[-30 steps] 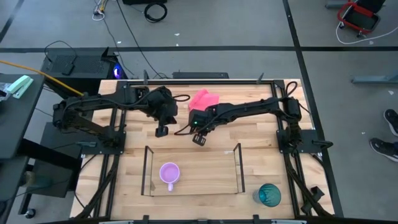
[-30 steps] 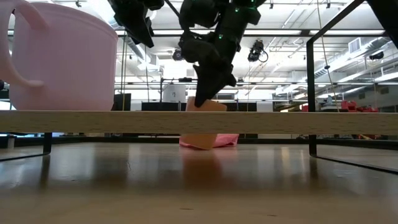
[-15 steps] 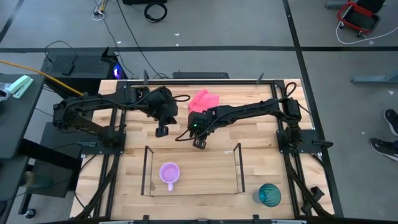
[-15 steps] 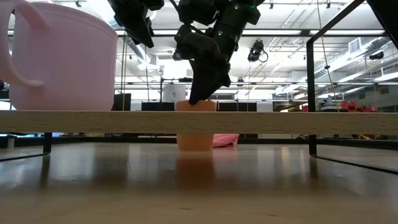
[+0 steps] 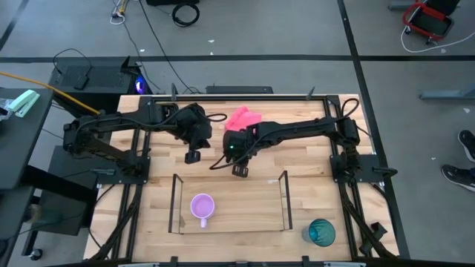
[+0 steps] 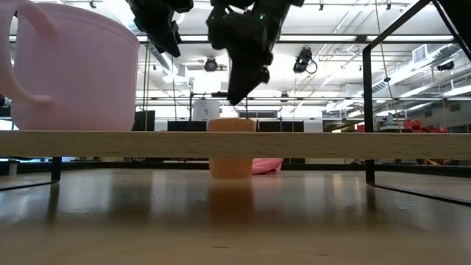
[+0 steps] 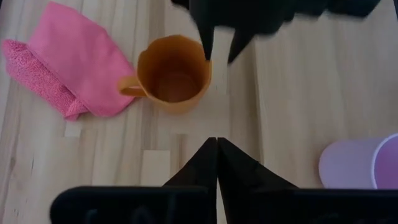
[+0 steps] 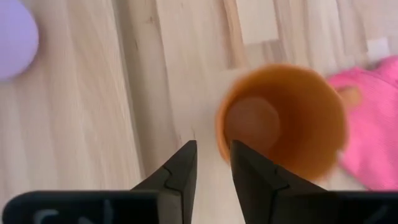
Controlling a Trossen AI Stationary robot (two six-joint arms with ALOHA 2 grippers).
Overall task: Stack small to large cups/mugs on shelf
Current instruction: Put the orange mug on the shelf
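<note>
— How many mugs?
— Three: lilac mug (image 5: 202, 207) in the shelf (image 5: 229, 221), orange mug (image 6: 232, 147) upright on the table behind it, teal cup (image 5: 321, 232) near right.
— Grippers?
— Two: left gripper (image 5: 192, 156) fingers together; right gripper (image 5: 240, 170) above the orange mug, fingers slightly apart, holding nothing.

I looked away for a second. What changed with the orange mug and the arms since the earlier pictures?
The right gripper set the orange handled mug upright on the wooden tabletop, let go and lifted clear above it, jaws slightly apart. The left gripper, the lilac handled mug in the clear-walled shelf, the teal translucent cup and the pink cloth stayed put.
</note>
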